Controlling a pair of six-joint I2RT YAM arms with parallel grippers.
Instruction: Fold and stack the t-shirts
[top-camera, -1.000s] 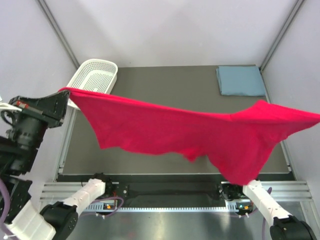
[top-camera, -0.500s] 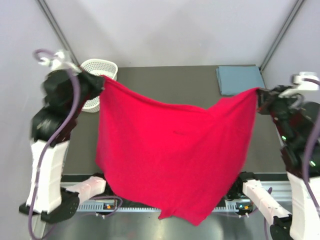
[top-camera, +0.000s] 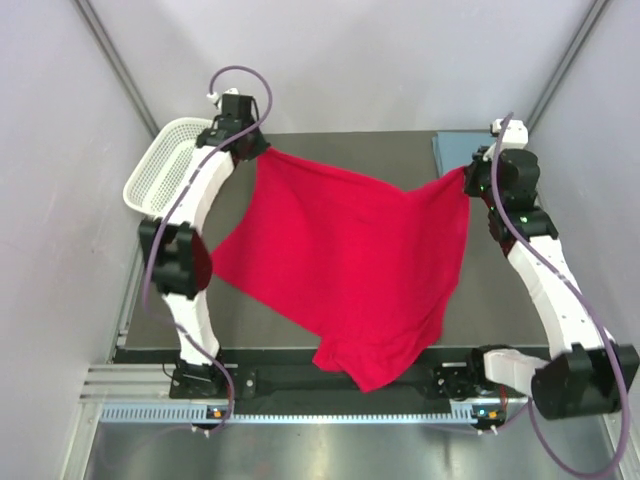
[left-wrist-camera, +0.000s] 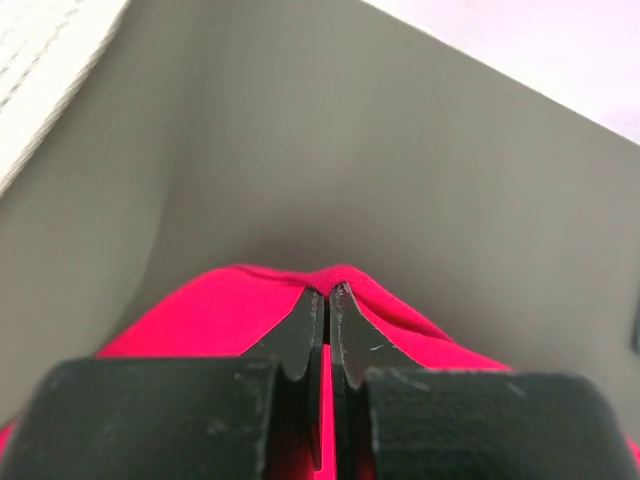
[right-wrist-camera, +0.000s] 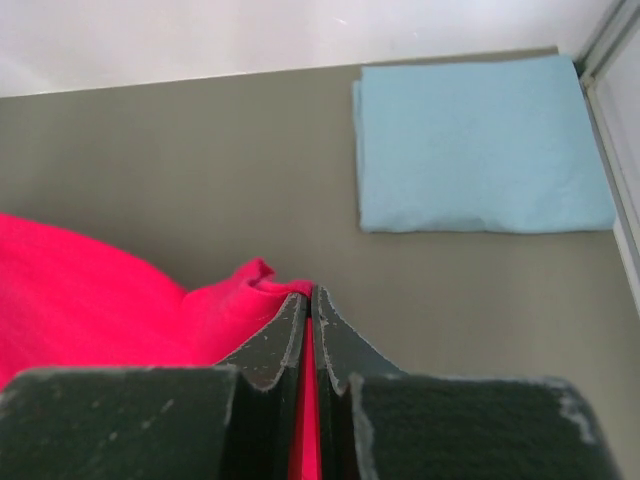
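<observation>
The bright red t-shirt (top-camera: 350, 260) hangs stretched between my two grippers over the dark table, and its lower end trails past the near edge. At the back left, my left gripper (top-camera: 258, 152) is shut on one top corner of the shirt; the left wrist view shows red cloth (left-wrist-camera: 240, 310) pinched at the closed tips (left-wrist-camera: 327, 292). My right gripper (top-camera: 468, 178) is shut on the other top corner (right-wrist-camera: 240, 290), its tips (right-wrist-camera: 310, 292) closed. The blue-grey t-shirt (right-wrist-camera: 480, 140) lies folded flat at the back right corner, just beyond the right gripper.
A white mesh basket (top-camera: 160, 170) sits at the back left, overhanging the table's left edge beside the left arm. Grey walls close in the back and both sides. The arm bases and a metal rail (top-camera: 300, 412) run along the near edge.
Both arms swung from the sides toward the far end of the table, carrying the red shirt away and lower. The shirt now hangs flatter over the table.
</observation>
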